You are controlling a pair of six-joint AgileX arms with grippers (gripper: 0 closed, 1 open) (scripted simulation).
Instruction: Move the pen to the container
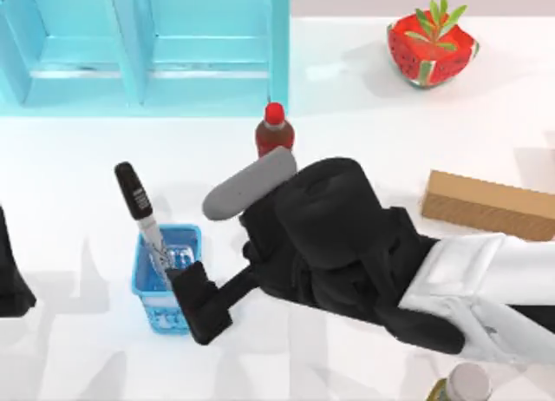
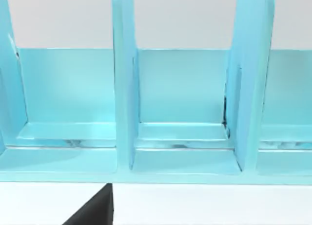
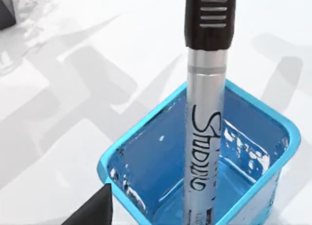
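The pen [image 1: 139, 206] stands nearly upright, black cap on top, with its lower end inside a light-blue plastic basket [image 1: 186, 240] at the table's left front. In the right wrist view the pen [image 3: 202, 137] runs up the middle, its printed barrel dipping into the basket [image 3: 146, 137]. My right gripper [image 1: 182, 281] is at the basket's near right corner, open, with one finger [image 3: 95, 208] standing apart from the barrel. A tan cardboard box lies far to the right. My left arm [image 1: 10, 271] is parked at the left edge, its finger [image 2: 95, 210] showing.
A light-blue shelf rack [image 1: 147, 45] [image 2: 185, 113] spans the back left. A red-capped bottle [image 1: 275, 132] stands behind my right arm. A watermelon-patterned planter [image 1: 431, 45] sits back right. A white-capped bottle [image 1: 468, 384] stands at the front right.
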